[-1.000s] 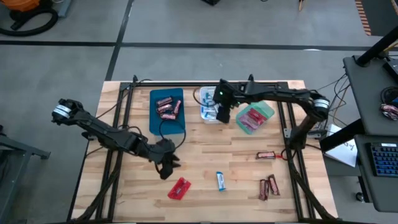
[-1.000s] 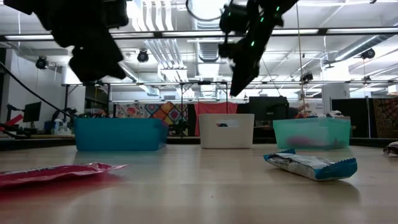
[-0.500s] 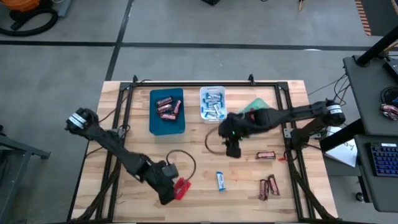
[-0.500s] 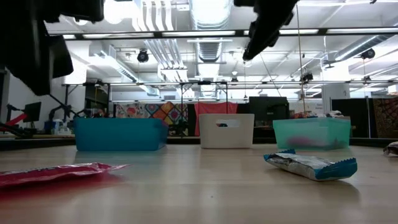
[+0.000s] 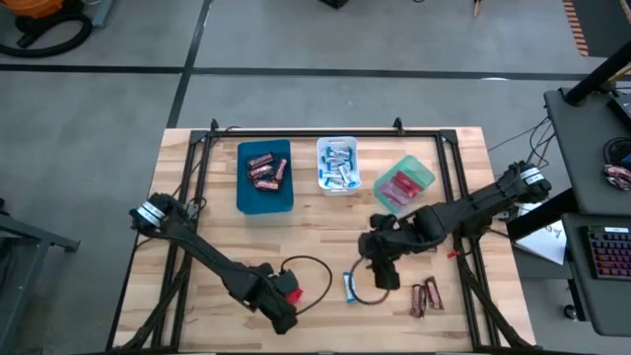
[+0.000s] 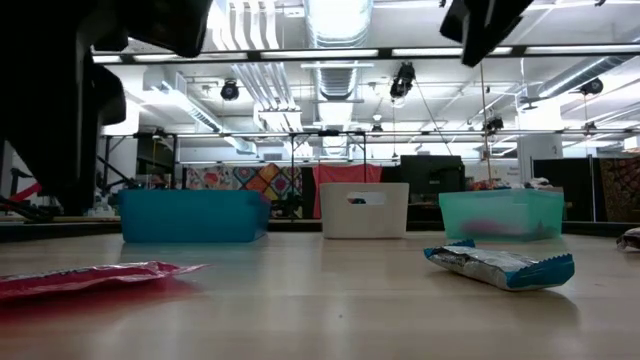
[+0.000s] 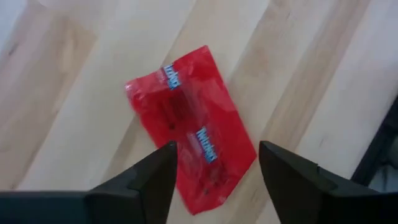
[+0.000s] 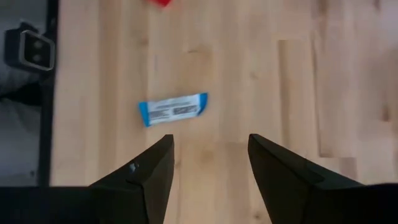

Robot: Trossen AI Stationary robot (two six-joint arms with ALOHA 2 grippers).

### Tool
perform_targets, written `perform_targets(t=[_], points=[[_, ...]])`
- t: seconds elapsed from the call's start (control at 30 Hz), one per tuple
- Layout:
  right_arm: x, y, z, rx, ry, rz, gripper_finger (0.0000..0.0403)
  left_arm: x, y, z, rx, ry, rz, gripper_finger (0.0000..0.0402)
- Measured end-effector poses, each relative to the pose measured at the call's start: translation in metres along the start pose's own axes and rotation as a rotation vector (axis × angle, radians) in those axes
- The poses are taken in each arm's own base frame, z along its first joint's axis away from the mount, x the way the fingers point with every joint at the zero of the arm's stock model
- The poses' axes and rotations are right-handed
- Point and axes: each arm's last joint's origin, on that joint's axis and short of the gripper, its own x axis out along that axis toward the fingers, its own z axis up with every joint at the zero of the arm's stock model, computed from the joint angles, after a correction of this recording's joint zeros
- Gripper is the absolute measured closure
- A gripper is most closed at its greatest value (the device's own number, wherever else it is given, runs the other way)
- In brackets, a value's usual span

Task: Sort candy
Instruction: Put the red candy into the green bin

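Note:
A red packet [image 5: 289, 295] lies flat near the table's near edge, and it shows in the left wrist view [image 7: 193, 149] and the low view [image 6: 90, 278]. My left gripper [image 7: 214, 180] hovers open above it, a finger on either side, touching nothing. A blue-and-white bar [image 5: 350, 286] lies flat to the packet's right [image 8: 173, 109] [image 6: 500, 265]. My right gripper [image 5: 386, 271] hangs open over the table just right of that bar [image 8: 208, 168]. Dark brown bars [image 5: 425, 297] lie near the right corner.
Three trays stand along the far side: a blue tray [image 5: 264, 197] with dark bars, a white tray [image 5: 321, 168] with blue-and-white bars, a green tray [image 5: 422, 176] with red packets. One more dark bar [image 5: 424, 246] lies by the right arm. A black frame borders the table.
My right gripper has swung from above the white tray toward the near edge, ending beside the blue-and-white bar. My left gripper has moved toward the near edge and slightly right, ending over the red packet. The candy on the table has stayed put.

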Motion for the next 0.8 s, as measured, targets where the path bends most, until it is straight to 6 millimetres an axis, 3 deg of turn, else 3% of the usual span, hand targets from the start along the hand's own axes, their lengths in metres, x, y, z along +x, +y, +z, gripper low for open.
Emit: perform_targets(t=[0.17,0.37,0.5,0.8], points=[[-0.001,0.015,-0.006,-0.021,0.008,0.023,0.0204,0.019,-0.005,0.001,-0.01,-0.004,0.062,0.0171],[-0.001,0.024,-0.011,-0.015,0.006,0.022,0.0204,0.036,-0.007,0.0,-0.003,0.01,0.11,0.0185],[-0.001,0.027,-0.012,-0.025,0.004,0.019,0.0204,0.038,-0.006,-0.001,-0.005,0.01,0.118,0.022],[-0.002,0.031,-0.015,-0.031,0.004,0.018,0.0204,0.038,-0.006,-0.001,0.023,0.012,0.118,0.0341]])
